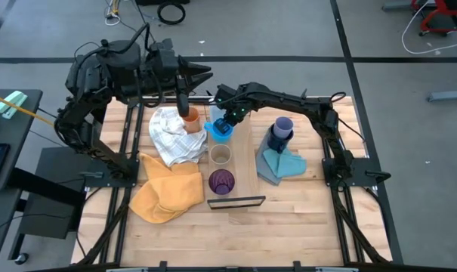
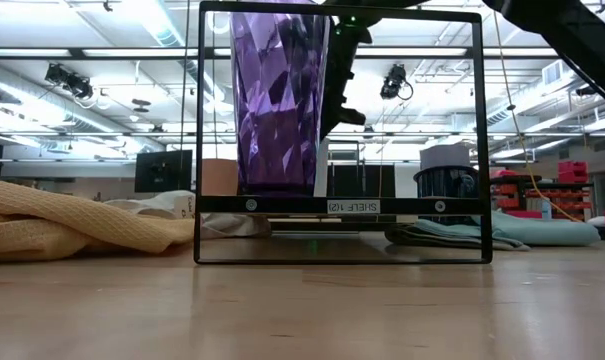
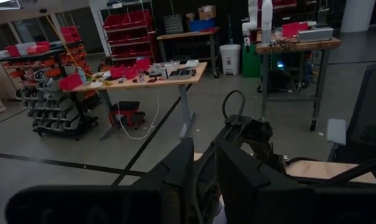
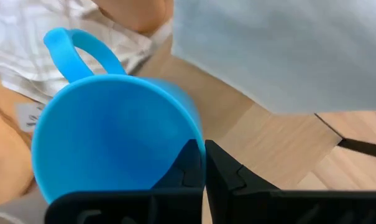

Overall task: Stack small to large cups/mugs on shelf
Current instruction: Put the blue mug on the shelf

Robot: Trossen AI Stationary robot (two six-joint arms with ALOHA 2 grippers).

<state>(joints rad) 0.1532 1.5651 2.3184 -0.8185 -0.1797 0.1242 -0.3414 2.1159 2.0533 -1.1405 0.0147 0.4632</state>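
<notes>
Right gripper (image 4: 203, 163) pinching the light blue mug (image 4: 113, 140) rim beyond the tan cup (image 1: 220, 156); thin grip risks tilting on release.

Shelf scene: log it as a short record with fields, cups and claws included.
shelf: plank, black frame at near end
on shelf: purple tumbler, then tan cup
light blue mug: rim pinched by right claw
orange cup: on white cloth, under left claw
lavender cup: in navy mug, on blue cloth
</notes>
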